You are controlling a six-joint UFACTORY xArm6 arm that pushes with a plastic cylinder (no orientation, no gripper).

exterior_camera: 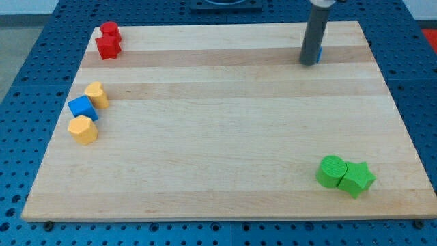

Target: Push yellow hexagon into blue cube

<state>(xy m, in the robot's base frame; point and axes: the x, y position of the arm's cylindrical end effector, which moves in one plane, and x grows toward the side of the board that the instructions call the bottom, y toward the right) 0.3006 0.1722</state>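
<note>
The yellow hexagon (83, 129) lies near the board's left edge, touching the lower side of the blue cube (82, 108). A yellow heart-shaped block (97, 94) touches the blue cube's upper right side. My tip (309, 63) is at the view's top right, far from these blocks. A small blue block (319, 53) shows just behind the rod on its right, mostly hidden.
Two red blocks (108, 39) sit together at the board's top left corner. A green cylinder (332, 171) and a green star-like block (357, 180) touch each other at the bottom right. The wooden board (225, 130) rests on a blue perforated table.
</note>
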